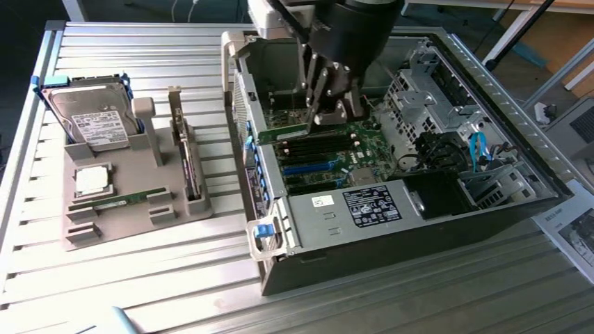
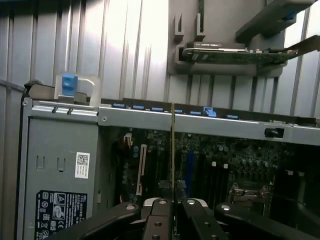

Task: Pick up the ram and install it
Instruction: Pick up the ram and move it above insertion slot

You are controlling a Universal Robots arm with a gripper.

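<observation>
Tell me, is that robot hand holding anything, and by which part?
Yes: the hand pinches the ram, a thin green stick, by one end, flat sides between its fingers, above the open computer case.

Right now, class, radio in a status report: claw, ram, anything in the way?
Claw shut on the ram. Stick held over the motherboard slots, above the open case. Case's side rail visible beneath its far end.
</observation>
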